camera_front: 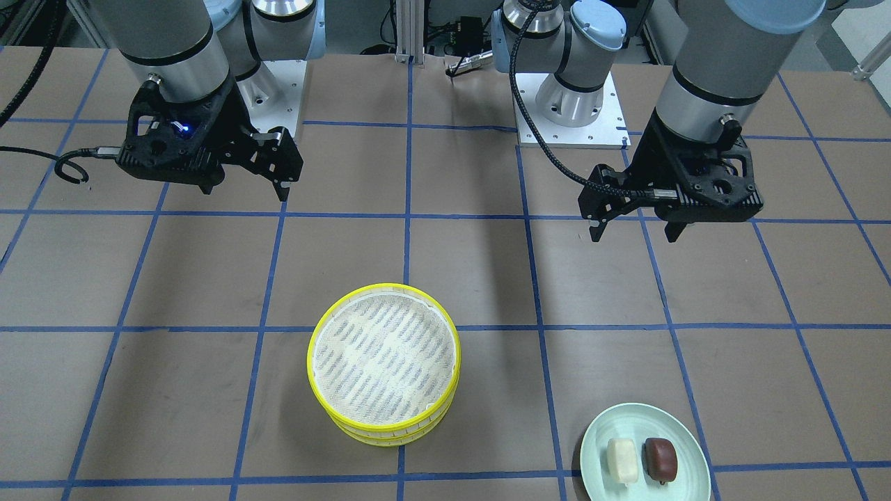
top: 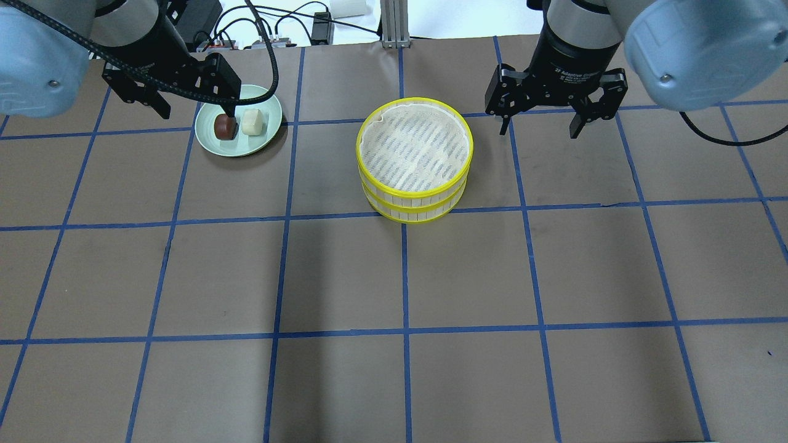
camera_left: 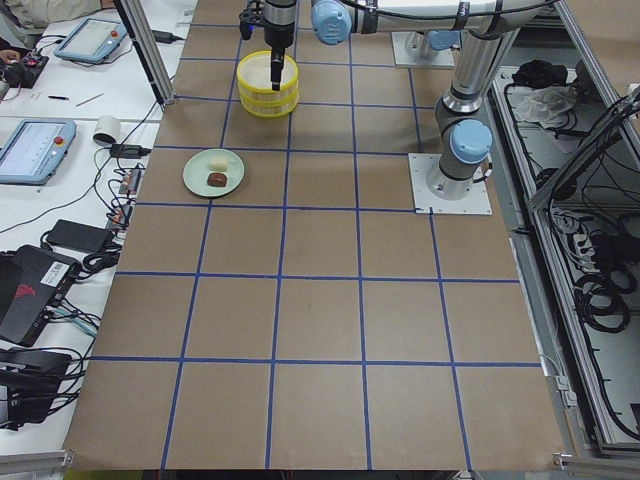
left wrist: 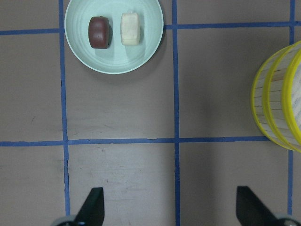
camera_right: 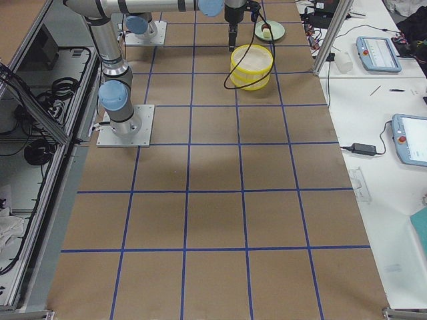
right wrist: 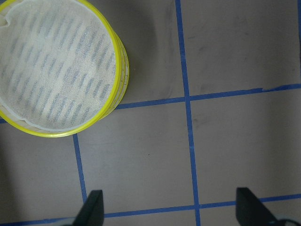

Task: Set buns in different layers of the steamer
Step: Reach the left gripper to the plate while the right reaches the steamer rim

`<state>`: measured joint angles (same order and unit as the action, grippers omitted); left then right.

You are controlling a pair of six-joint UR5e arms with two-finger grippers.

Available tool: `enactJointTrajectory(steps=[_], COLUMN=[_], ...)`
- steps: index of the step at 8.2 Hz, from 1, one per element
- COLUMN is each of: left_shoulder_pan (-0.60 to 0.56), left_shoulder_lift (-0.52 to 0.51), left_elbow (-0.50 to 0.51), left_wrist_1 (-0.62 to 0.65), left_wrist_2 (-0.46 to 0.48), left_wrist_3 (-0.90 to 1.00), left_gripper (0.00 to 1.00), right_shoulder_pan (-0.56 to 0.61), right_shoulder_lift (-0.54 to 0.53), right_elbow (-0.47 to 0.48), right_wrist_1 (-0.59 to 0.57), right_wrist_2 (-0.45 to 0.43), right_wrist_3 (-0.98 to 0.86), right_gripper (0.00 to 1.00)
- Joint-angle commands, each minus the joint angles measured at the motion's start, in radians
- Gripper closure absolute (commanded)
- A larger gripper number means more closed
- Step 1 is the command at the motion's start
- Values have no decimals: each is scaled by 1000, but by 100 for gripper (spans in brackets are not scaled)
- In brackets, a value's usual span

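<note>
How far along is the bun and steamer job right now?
Nothing done yet: white bun and brown bun lie on the plate, and the steamer trays are stacked, top one empty. Nothing in hand: left gripper and right gripper hover, jaws open. To do: unstack, load each layer.

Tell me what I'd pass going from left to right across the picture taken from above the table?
First the reddish-brown bun → cream-white bun, both on the green plate → yellow steamer stack → right gripper.
</note>
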<state>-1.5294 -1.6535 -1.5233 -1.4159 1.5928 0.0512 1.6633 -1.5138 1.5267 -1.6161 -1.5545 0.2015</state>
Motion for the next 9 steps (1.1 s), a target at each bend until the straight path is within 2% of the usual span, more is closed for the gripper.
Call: enactJointTrajectory(steps=[1,2,3,4,6,7,9], left_shoulder_pan=[0,0,9,14,24,26,29], left_shoulder_lift=[0,-2,-11,-38,-128,-194,-314], left_elbow=[-2,0,0,-3,-41,-44,-43], left_wrist_1=[0,0,8,65,264,360,528], left_wrist_2=[1,1,-1,-1,-1,-2,-1], left_wrist_3=[-1,1,7,28,50,50,52], left_gripper=[0,0,0,0,0,0,0], right_shoulder_pan=[0,-1,1,3,6,6,19], right_shoulder_lift=[-5,0,15,58,182,223,309], right_elbow=[16,16,18,16,3,3,7], right_wrist_1=[-28,-36,-154,-213,-243,-339,-428], right_wrist_2=[-5,-4,-7,-7,-6,2,13], right_wrist_3=[-17,-21,-69,-85,-65,-62,-19], right_gripper=[0,0,0,0,0,0,0])
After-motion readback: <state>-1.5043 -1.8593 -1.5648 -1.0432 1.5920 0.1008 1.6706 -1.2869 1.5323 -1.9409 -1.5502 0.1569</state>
